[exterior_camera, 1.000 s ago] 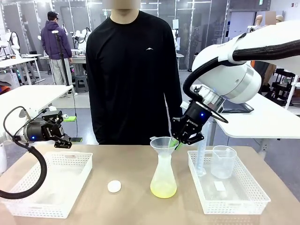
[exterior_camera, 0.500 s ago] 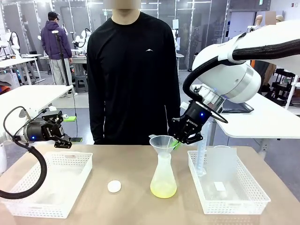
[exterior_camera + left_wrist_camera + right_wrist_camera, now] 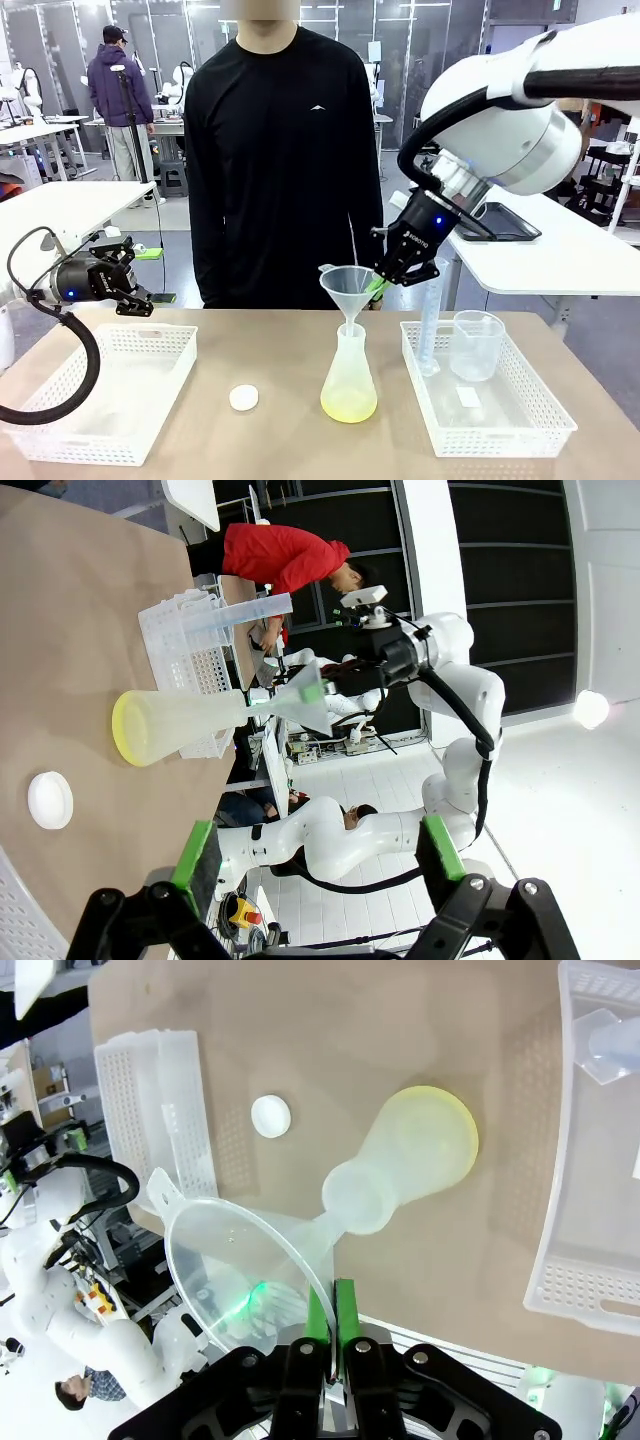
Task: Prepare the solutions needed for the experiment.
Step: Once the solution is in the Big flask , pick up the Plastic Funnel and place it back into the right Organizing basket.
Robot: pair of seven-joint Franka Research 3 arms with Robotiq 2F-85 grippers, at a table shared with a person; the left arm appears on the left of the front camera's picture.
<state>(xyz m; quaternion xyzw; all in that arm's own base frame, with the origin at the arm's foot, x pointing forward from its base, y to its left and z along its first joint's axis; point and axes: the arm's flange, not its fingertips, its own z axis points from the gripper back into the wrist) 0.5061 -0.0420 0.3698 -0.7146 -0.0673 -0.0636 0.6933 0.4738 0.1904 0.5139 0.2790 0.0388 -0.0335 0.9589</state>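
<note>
Solution (image 3: 349,405) is seen as a shallow yellow-green layer at the bottom of a flask (image 3: 350,365) that stands directly below the right gripper (image 3: 378,285). A clear funnel (image 3: 347,283) is pinched by its rim between that gripper's green pads, which are closed almost flat together on the thin plastic. The funnel is held upright with its spout pointing down at the flask's mouth, presumably so that any drip falls into the flask and not onto the table. Whether the spout tip sits inside the mouth or just above it cannot be told. The rim grip is judged to be chosen because it leaves the cone and spout unobstructed.

Just beyond the flask, on the side away from the gripper's arm, a small white disc (image 3: 243,398) lies flat on the table, apart from the flask, whose mouth is thus left uncovered for the funnel. On the arm's own side, near the flask, a white tray (image 3: 520,440) holds a tall measuring cylinder (image 3: 430,320) and a beaker (image 3: 477,345), both upright, so that the glassware is gathered in one place.

Farther off, past the disc, a second white tray (image 3: 150,335) is set on the table. Above its far corner the left gripper (image 3: 138,298) hangs with its fingers spread wide and nothing between them, well clear of the work. A person (image 3: 285,150) stands at the far edge of the table, behind the flask.
</note>
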